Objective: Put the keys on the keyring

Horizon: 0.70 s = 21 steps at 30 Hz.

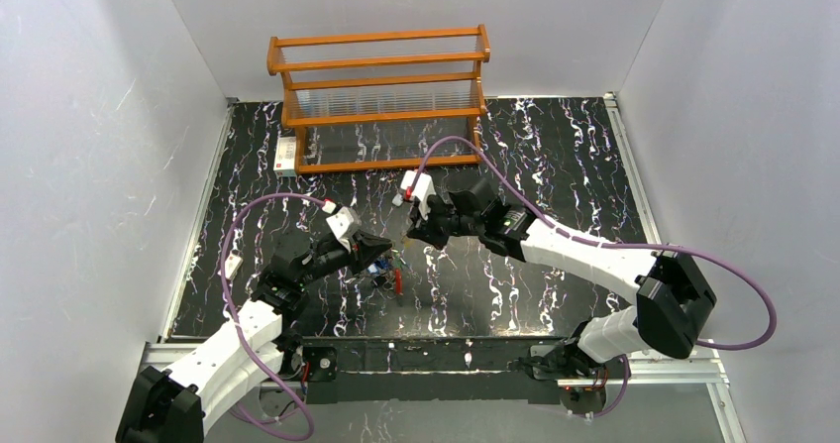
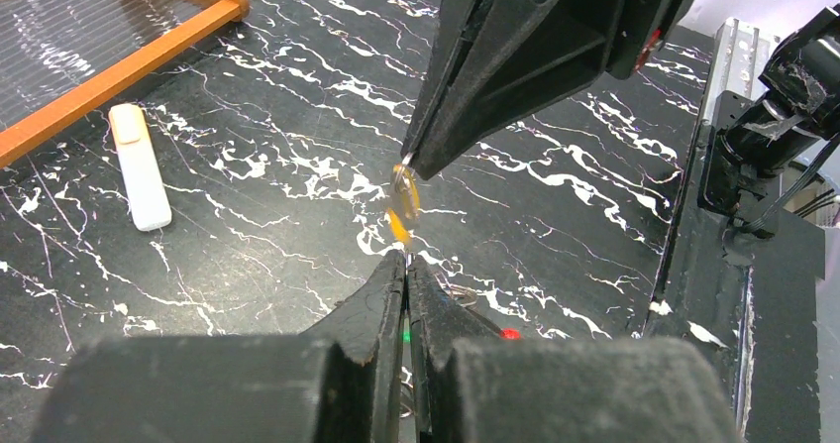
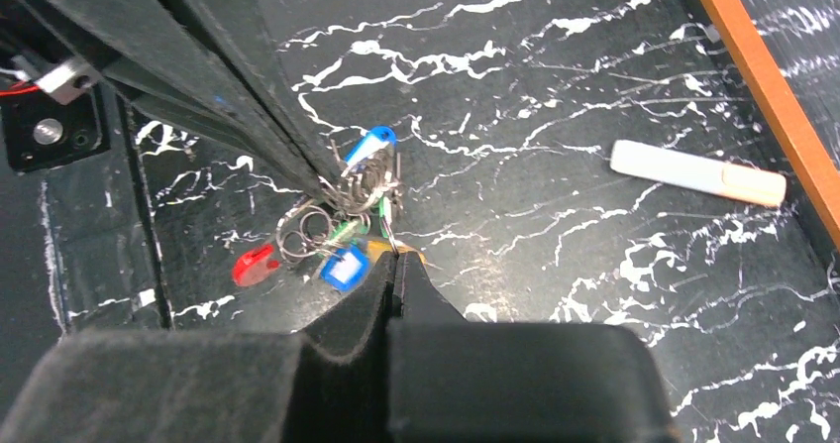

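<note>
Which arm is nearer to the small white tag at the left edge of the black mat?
Left. The left arm bends just right of the white tag; the right arm lies far across the mat.

Keys (image 1: 384,273) (overhead) tiny, indistinct

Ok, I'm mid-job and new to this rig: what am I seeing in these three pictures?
A left arm and a right arm are bolted to a marbled table. The wide picture looks down from above; the other two come from a camera on each wrist, that arm's own claw at the bottom. On the table: a wooden rack, a white stick with an orange cap, and a bunch of keys with coloured heads. The left claw and right claw are closed, tips meeting at a yellow key; the left one seems to grip the bunch's wire.
</note>
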Each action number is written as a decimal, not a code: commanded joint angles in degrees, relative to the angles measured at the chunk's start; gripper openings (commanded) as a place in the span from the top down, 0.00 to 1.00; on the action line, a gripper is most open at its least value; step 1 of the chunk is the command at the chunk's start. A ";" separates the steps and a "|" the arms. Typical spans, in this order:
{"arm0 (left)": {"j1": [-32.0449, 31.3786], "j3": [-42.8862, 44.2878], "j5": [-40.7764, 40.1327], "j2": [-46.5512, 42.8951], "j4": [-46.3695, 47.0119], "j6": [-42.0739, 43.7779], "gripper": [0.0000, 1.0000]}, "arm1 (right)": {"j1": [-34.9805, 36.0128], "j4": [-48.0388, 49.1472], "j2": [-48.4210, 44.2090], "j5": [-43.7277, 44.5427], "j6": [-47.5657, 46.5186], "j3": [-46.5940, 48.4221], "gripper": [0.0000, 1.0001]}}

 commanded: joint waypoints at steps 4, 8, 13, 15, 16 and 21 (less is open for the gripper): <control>-0.09 -0.12 -0.63 -0.82 3.00 -0.41 1.00 | 1.89 3.69 0.99 -6.12 -1.41 -0.58 0.99; -0.09 -0.09 -0.80 -0.81 3.17 -0.67 1.00 | 2.44 4.15 1.80 -6.79 -0.67 -0.63 0.99; -0.09 -0.09 -0.66 -0.86 3.32 -0.80 1.00 | 2.71 4.85 1.91 -6.55 -0.09 -0.62 0.99; -0.09 -0.15 -0.53 -0.79 3.43 -0.75 1.00 | 2.80 4.92 2.16 -6.54 -0.04 -0.49 0.99; -0.09 -0.10 -0.49 -0.77 3.45 -0.76 1.00 | 2.84 4.95 2.35 -6.30 0.15 -0.28 0.99; -0.09 -0.09 -0.18 -0.73 3.63 -0.92 1.00 | 2.89 4.58 3.47 -3.70 1.36 1.04 0.99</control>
